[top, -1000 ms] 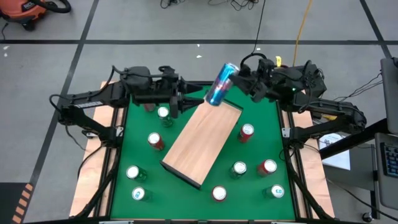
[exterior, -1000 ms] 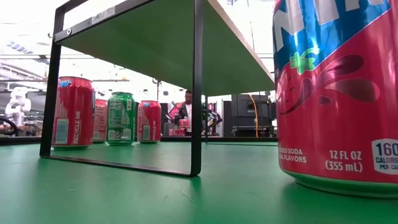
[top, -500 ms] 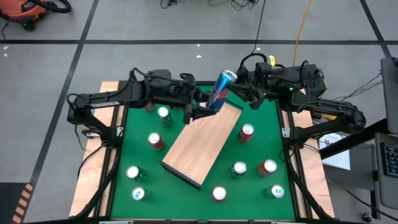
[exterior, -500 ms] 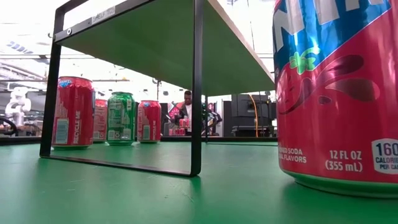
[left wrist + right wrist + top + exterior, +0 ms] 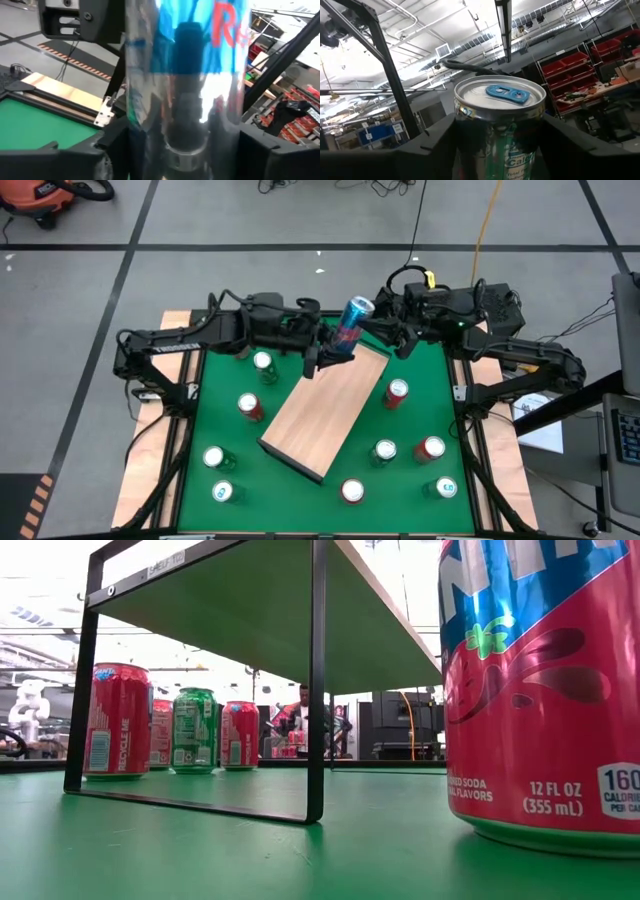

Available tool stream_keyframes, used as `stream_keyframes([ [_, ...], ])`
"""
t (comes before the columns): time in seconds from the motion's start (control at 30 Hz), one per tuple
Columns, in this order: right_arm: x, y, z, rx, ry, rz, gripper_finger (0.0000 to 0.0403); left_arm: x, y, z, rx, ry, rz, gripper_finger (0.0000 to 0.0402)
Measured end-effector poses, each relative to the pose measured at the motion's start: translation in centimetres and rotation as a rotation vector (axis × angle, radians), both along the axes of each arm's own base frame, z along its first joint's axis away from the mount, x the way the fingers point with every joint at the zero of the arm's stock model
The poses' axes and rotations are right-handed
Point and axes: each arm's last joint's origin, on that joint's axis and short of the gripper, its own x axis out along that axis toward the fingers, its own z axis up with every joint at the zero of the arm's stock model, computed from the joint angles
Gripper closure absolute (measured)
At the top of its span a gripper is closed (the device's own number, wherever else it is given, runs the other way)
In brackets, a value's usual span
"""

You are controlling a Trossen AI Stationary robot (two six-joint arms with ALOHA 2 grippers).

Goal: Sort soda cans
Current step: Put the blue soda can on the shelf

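A slim blue soda can [image 5: 348, 324] hangs tilted above the far end of the light wooden board [image 5: 325, 412], with both grippers shut on it. My left gripper [image 5: 326, 353] reaches in from the table's left to the can's lower end. My right gripper [image 5: 380, 329] comes from the right at its upper part, below the silver top with a blue tab [image 5: 500, 94]. Other soda cans stand upright on the green mat, among them a green one [image 5: 264, 364] and red ones [image 5: 250, 406] [image 5: 397, 391]. My left gripper has the can's lower body [image 5: 185, 125] between its two fingers [image 5: 112, 147], one on each side, coming level from the table's left and lying across the can. The can is clear of the board. My right gripper pinches the can's upper body [image 5: 495, 135] just under the rim, one finger [image 5: 432, 145] on either side, slanting up from the table's right. The can leans with its top toward the far right.
The board is a shelf on thin black legs [image 5: 317, 690], lying slantwise across the mat. Around it stand several cans, at the near left [image 5: 213, 458] [image 5: 225, 492] and near right [image 5: 384, 451] [image 5: 430, 448] [image 5: 352, 491] [image 5: 444, 488]. A person [image 5: 300, 720] stands far behind the table.
My left gripper has gone toward the table's right, from beside the green can at the far left to the blue can, and has taken hold of its lower end. My right gripper has kept the can aloft above the board's far end.
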Motion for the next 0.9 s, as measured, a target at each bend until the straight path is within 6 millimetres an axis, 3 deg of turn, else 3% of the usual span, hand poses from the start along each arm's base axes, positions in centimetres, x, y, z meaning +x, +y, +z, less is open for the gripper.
stream_keyframes([
  [0.17,0.0,0.0,-0.1,-0.013,0.007,-0.006,0.0173,-0.1,0.3,-0.2,0.009,0.025,0.009,0.0185],
  [0.53,0.0,-0.3,-0.8,0.134,0.097,-0.097,0.0109,-0.2,1.5,-0.6,0.047,0.062,0.061,0.0179],
  [0.77,-0.3,0.0,-0.8,0.217,0.108,-0.242,0.0109,-0.5,3.0,-1.4,0.182,0.153,0.270,0.0179],
  [0.9,-0.7,0.3,0.4,0.253,0.112,-0.354,0.0110,-0.7,3.4,-1.5,0.299,0.188,0.441,0.0178],
])
